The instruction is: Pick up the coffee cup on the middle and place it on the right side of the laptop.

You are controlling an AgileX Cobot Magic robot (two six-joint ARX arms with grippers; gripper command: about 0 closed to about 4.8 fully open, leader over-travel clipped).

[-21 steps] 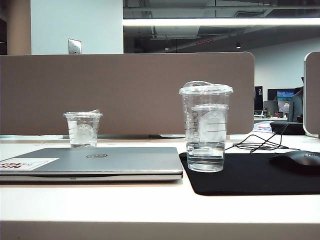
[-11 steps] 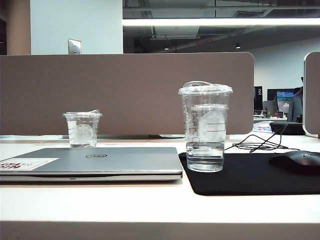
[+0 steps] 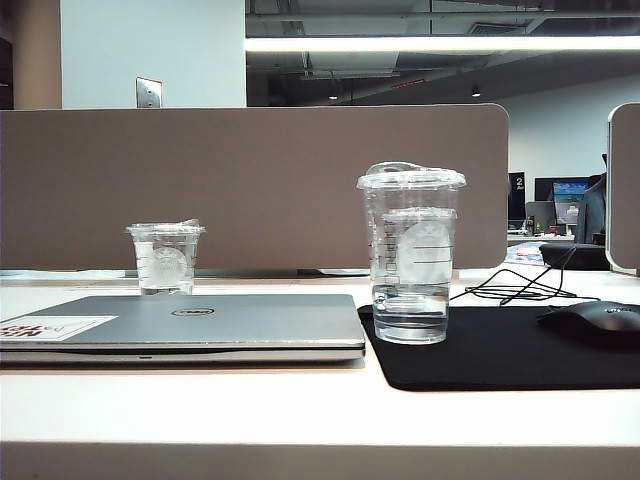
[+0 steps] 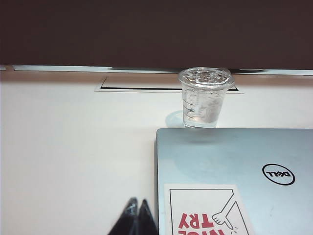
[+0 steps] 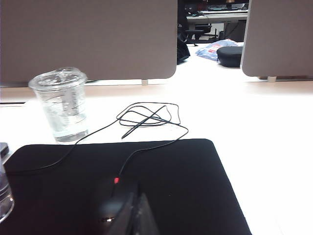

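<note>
The coffee cup [image 3: 410, 255], tall, clear and lidded with a little clear liquid, stands upright on the near left corner of the black mouse mat [image 3: 500, 350], just right of the closed silver laptop [image 3: 200, 325]. Only the cup's base [image 5: 3, 196] shows in the right wrist view. Neither gripper appears in the exterior view. My left gripper [image 4: 138, 201] is shut and empty, low beside the laptop [image 4: 234, 161] edge near its white sticker. My right gripper [image 5: 137, 197] is shut and empty over the mouse mat [image 5: 195, 186], next to the mouse.
A short clear cup [image 3: 165, 258] stands behind the laptop, also in the left wrist view [image 4: 204, 98]. A medium clear cup [image 5: 61, 105] stands beyond the mat. A black mouse [image 3: 595, 322] lies on the mat with its cable [image 5: 146, 117] looped behind. A brown partition [image 3: 250, 180] closes the back.
</note>
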